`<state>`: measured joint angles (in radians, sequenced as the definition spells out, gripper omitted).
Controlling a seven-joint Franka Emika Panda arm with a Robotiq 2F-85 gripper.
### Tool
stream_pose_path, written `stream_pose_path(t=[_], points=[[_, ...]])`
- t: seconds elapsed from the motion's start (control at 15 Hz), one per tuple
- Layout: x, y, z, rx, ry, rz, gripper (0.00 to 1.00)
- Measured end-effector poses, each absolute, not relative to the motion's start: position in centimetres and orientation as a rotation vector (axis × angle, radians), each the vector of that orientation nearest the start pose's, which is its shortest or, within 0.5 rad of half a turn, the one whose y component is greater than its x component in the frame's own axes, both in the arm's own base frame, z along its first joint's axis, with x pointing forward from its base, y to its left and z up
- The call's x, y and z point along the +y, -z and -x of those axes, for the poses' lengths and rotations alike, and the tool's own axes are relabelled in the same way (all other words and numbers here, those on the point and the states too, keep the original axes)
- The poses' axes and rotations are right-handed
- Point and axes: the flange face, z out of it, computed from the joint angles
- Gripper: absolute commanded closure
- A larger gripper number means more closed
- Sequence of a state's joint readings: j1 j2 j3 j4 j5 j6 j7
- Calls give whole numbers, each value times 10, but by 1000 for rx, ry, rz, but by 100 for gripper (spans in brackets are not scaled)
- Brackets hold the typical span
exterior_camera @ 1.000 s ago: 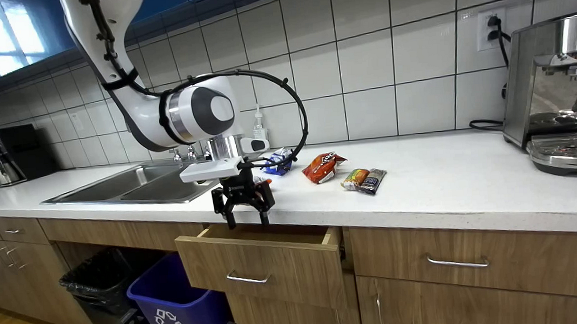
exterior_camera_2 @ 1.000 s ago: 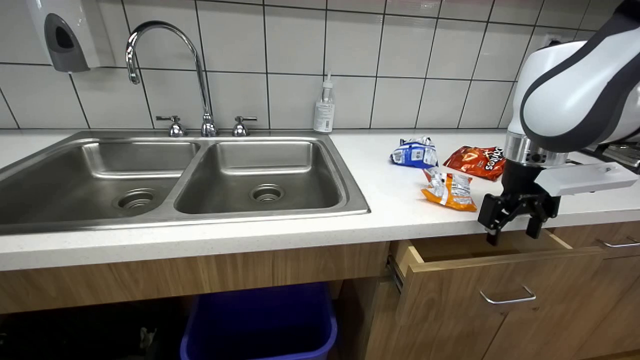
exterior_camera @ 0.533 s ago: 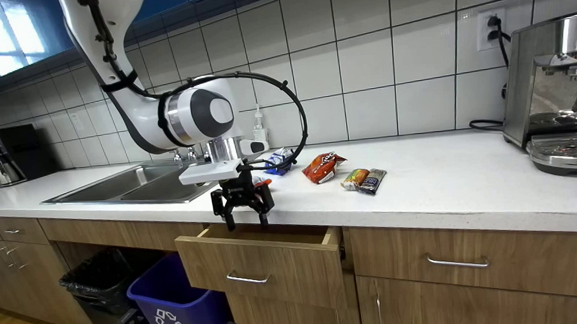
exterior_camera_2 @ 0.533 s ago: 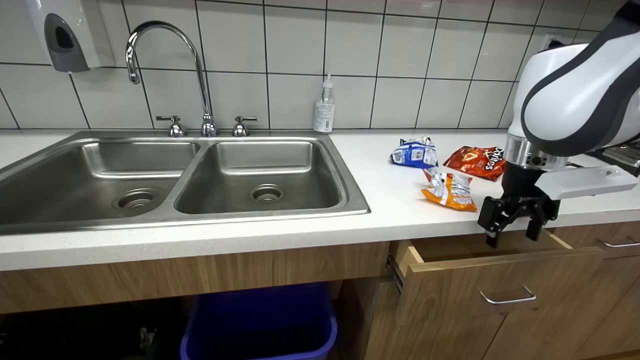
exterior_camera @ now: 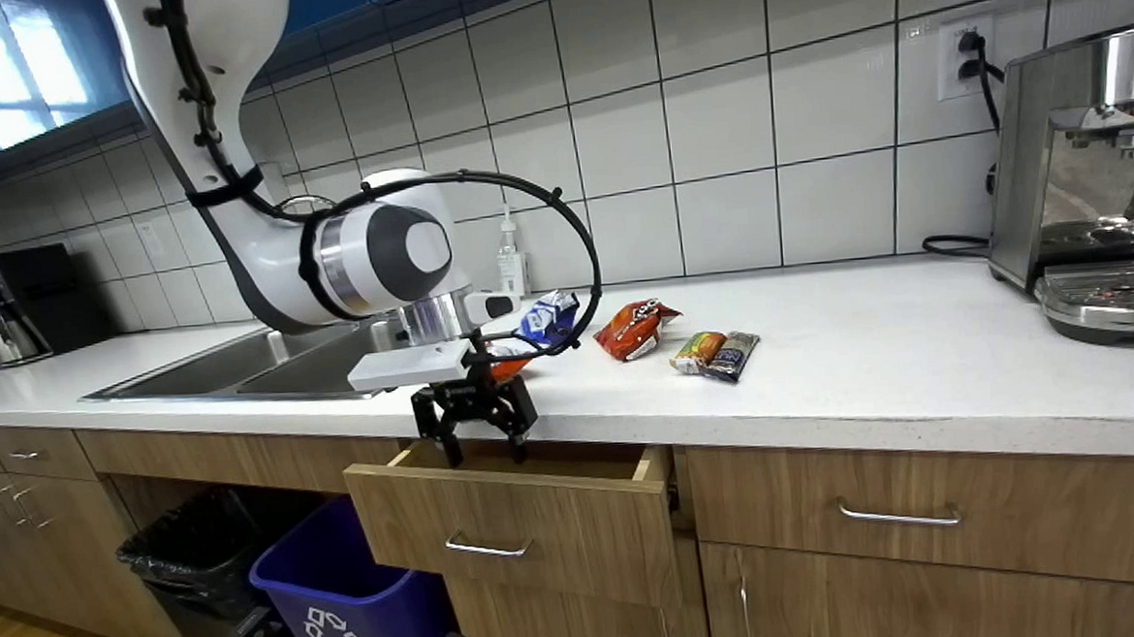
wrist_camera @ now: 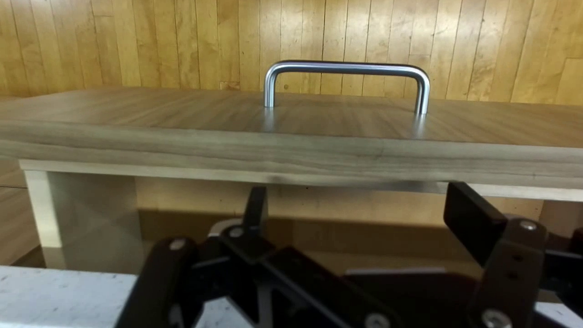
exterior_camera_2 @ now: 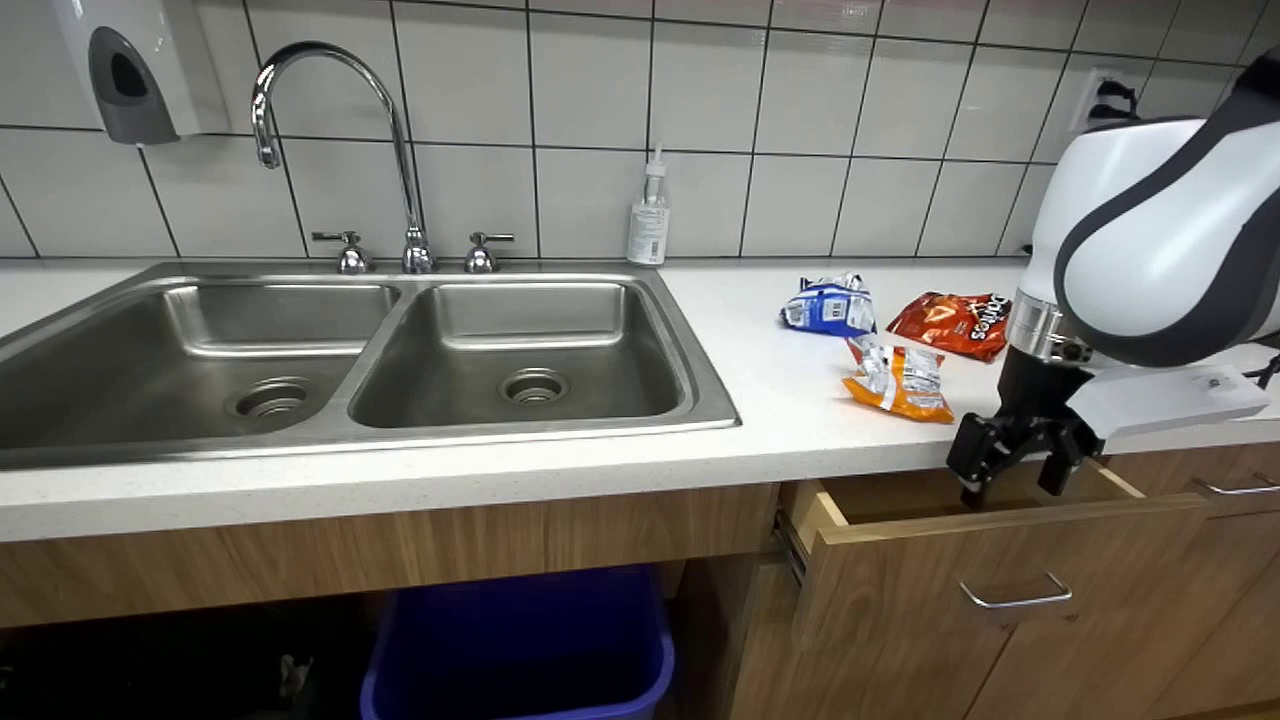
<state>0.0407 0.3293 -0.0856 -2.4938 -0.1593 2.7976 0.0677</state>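
metal jug (exterior_camera: 7, 333): left edge of the frame in an exterior view, standing on the white counter (exterior_camera: 870, 361).
sink (exterior_camera: 211, 371): left of centre, two steel basins side by side, set into the counter.
trash can (exterior_camera: 187, 567): lower left, lined in black, under the counter.
blue bin (exterior_camera: 388, 614): lower left of centre, just right of the trash can, with a white recycling sign (exterior_camera: 334, 636) on its front.
robot arm (exterior_camera: 379, 246): reaches from the upper left down to the middle.
drawer (exterior_camera: 588, 531): lower middle, pulled out from under the counter; in the wrist view its front panel runs across the full width.
gripper (exterior_camera: 486, 449): left of centre, pointing down over the drawer, its fingers (wrist_camera: 473, 223) spread wide and holding nothing; whether they touch the drawer cannot be told.
handle (wrist_camera: 346, 67): upper middle of the wrist view, a metal bar on the outer face of the drawer.
soap bottle (exterior_camera: 513, 263): just above the middle, upright near the tiled wall (exterior_camera: 837, 100).
orange bag (exterior_camera_2: 900, 385): right of centre in an exterior view, on the counter near the gripper.
blue bag (exterior_camera: 549, 317): middle, behind the orange bag.
red bag (exterior_camera: 636, 330): right of the blue bag.
small packets (exterior_camera: 700, 352): right of centre, two of them side by side.
coffee machine (exterior_camera: 1084, 185): right edge, on the counter.
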Motion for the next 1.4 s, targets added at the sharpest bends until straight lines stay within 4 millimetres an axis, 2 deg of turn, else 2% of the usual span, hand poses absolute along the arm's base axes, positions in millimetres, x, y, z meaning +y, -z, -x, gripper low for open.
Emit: stream_pose_path(t=[0.4, 0.93, 1.4], points=[[-25, -147, -464, -39, 54, 3224, 0], [-28, -139, -460, -13, 33, 3225, 0], [-26, -137, -443, 5, -6, 3218, 0]])
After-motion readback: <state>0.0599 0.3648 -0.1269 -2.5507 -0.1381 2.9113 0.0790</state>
